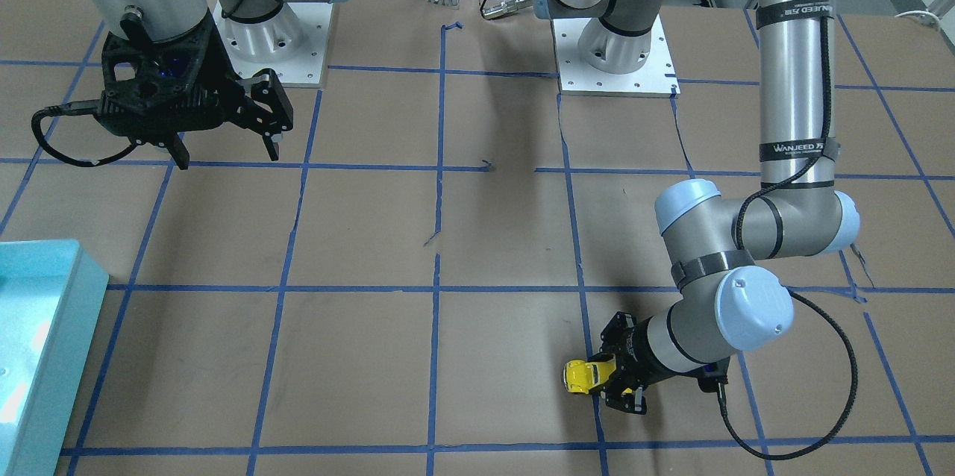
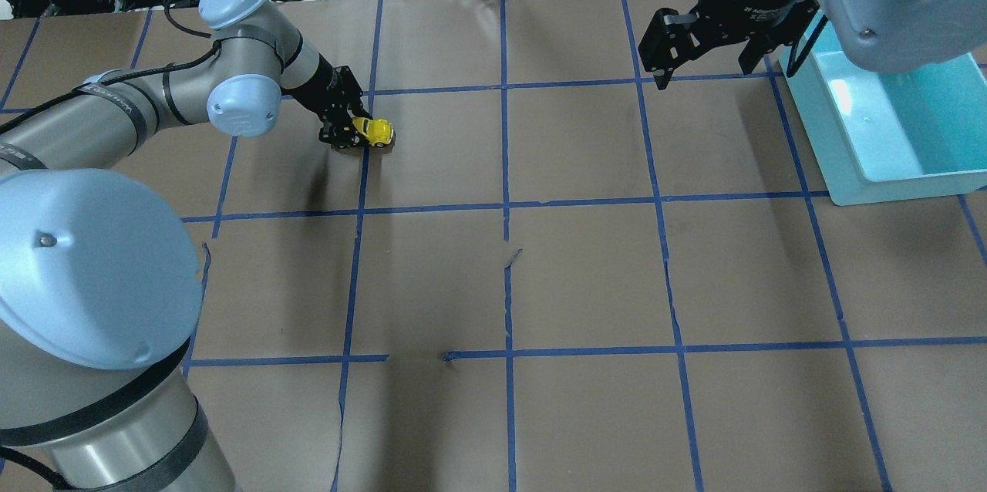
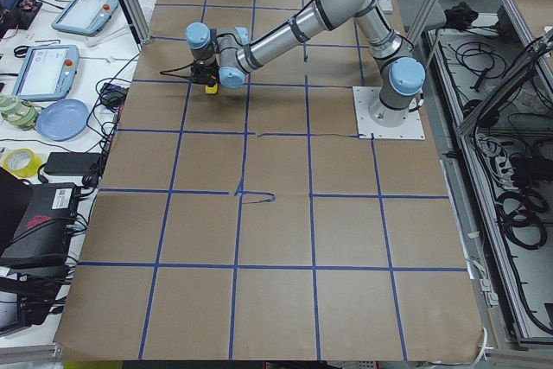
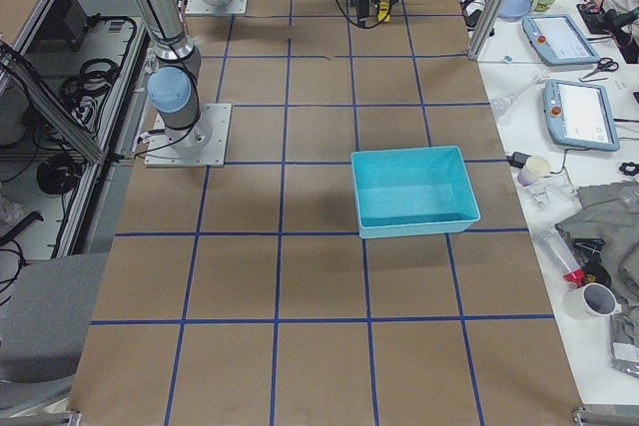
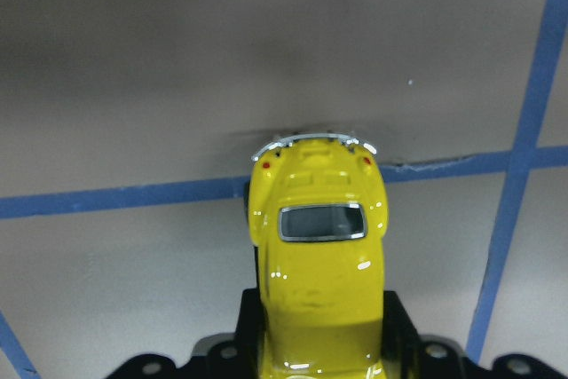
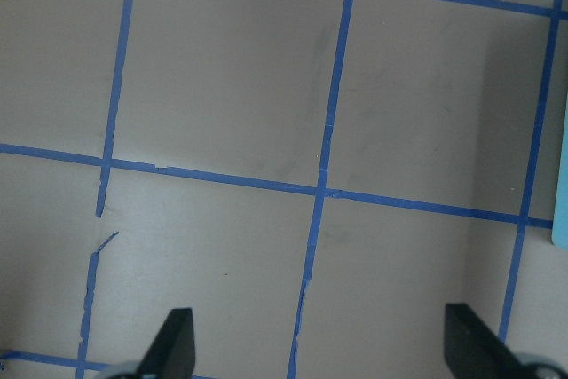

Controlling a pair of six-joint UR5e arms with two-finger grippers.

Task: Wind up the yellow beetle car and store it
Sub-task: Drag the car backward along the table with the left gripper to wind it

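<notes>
The yellow beetle car (image 2: 377, 132) is held at its front end in my left gripper (image 2: 353, 128), low over the brown table, on the far left side. In the left wrist view the car's tail points away from the camera, rear window up, with a black finger (image 5: 401, 330) on each side. It also shows in the front-facing view (image 1: 580, 375) beside the left gripper (image 1: 610, 379). I cannot tell whether its wheels touch the table. My right gripper (image 2: 705, 69) is open and empty, hovering above the table at the far right; its fingertips (image 6: 177, 343) frame bare table.
A teal bin (image 2: 894, 183) stands at the far right, just beside the right gripper; it also shows in the front-facing view (image 1: 45, 289) and the right exterior view (image 4: 414, 221). Blue tape lines grid the brown paper table (image 2: 586, 276). Tablets and cables lie beyond the far edge.
</notes>
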